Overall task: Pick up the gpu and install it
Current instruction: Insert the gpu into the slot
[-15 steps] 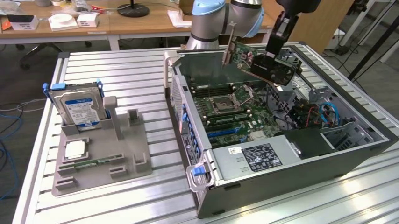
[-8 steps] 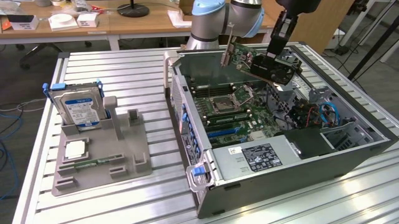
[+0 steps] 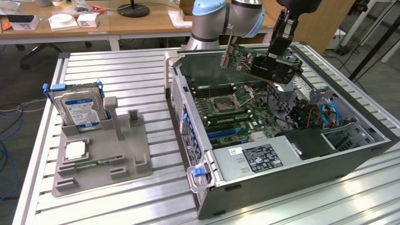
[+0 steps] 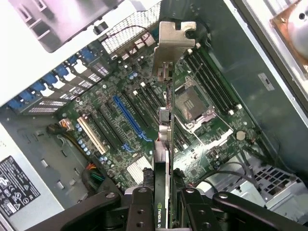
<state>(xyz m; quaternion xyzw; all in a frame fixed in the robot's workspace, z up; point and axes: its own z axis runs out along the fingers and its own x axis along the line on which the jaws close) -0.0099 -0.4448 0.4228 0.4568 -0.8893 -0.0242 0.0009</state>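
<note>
While the end effector (image 3: 267,67) is clamped on the gpu (image 3: 240,55), the card hangs in the air above the open case (image 3: 300,164), over the rear part of the motherboard (image 3: 231,112) and clear of it. In the wrist view the gpu (image 4: 165,144) runs edge-on away from the end effector (image 4: 166,197), with a finger (image 4: 144,202) pressed against each face and the silver bracket (image 4: 172,43) at the far end. Below it lie the motherboard's slots, a long blue slot (image 4: 129,118) among them.

The case lies on its side, panel off, on a table (image 3: 125,70) of pale metal slats with grooves between them. Towards the exterior view's left, well apart from the case, a grey holder (image 3: 125,154) sits on the same table with a hard drive (image 3: 78,110) standing upright in it.

Behind the table the arm's base (image 3: 209,28) rises, and beyond it stand wooden tables (image 3: 125,23) carrying small boxes. The floor (image 3: 25,84) is grey, with blue cables (image 3: 9,126) trailing on it.
</note>
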